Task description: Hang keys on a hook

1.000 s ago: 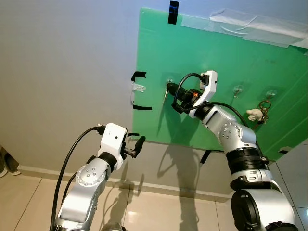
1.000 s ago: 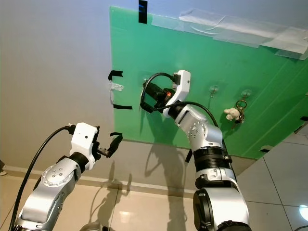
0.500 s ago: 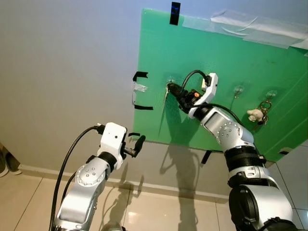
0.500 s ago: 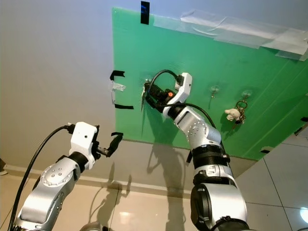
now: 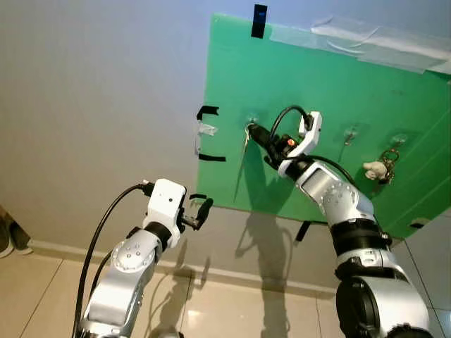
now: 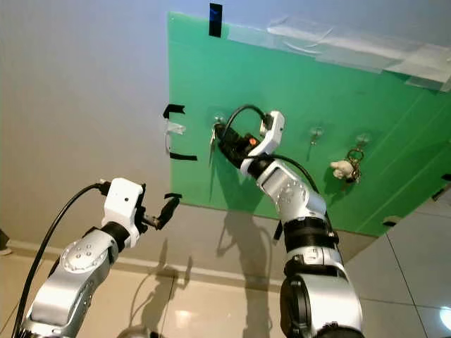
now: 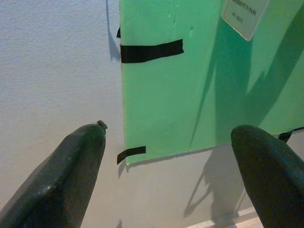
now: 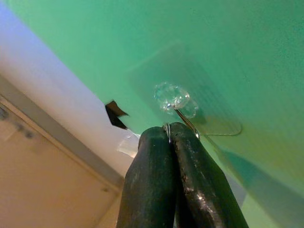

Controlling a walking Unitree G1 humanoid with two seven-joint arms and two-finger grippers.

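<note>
1. Right wrist view: the right gripper (image 8: 170,130) has its two black fingers pressed together on a thin silver key ring (image 8: 167,129), of which just a sliver shows between the tips; the keys themselves are hidden behind the fingers.
2. Just beyond the fingertips sits a clear plastic stick-on hook (image 8: 173,97) on the green board (image 8: 247,57); its thin wire prong runs down to touch the ring at the fingertips, but whether the ring is over the prong cannot be told.
3. From the head camera, the silver right arm reaches up and left to the leftmost hook (image 5: 249,121) on the large green board taped to the grey wall (image 5: 99,91); a flat white tag, seen nearly edge-on, hangs straight down just below the gripper tips, small and hard to make out.
4. Two more clear hooks lie to the right along the board: a middle one (image 5: 349,132), and a far right one carrying another bunch of keys with a small white figurine charm (image 5: 374,169).
5. Black tape strips (image 5: 207,111) mark the board's left edge, and pale tape (image 5: 366,44) holds its top, cut off at the frame's right.
6. The left gripper (image 7: 168,190) is held low and left, well apart from the hook, fingers spread wide with nothing between them, facing the board's lower left corner.
</note>
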